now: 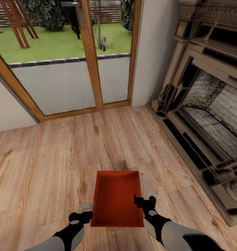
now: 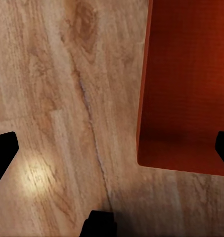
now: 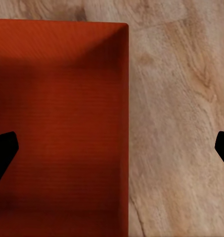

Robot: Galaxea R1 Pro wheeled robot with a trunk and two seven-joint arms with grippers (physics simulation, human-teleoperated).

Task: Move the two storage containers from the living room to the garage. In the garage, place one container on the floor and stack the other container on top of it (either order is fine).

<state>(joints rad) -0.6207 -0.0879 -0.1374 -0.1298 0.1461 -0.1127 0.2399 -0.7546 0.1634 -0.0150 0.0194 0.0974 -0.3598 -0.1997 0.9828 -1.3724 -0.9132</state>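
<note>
On the light wood-plank floor (image 1: 45, 164), just ahead of the robot, sits one storage container (image 1: 117, 198), a plain red-orange rectangular box with an open top, straight smooth walls and a flat bottom with a faint fine weave to its surface. It rests square on the planks, between the two arms. The left hand (image 1: 84, 209) hangs astride the box's left wall, one fingertip over the floor and one over the orange interior; in the left wrist view its dark fingertips (image 2: 4, 150) stand far apart at the picture's two edges, so it is spread wide and holds nothing. The right hand (image 1: 145, 198) hovers at the box's right wall; in the right wrist view its fingertips (image 3: 3, 148) are likewise wide apart, one over the orange interior (image 3: 62, 123) and one over the planks, straddling the thin upright wall without gripping it. The floor boards are pale, matte, with brown grain streaks and knots. Ahead, a glazed door (image 1: 90, 55) in a warm wooden frame looks out onto a grey paved strip and green lawn. To the right stands an ornate fireplace (image 1: 205, 115) with a carved dark-and-cream surround and a pale brick-lined opening.
</note>
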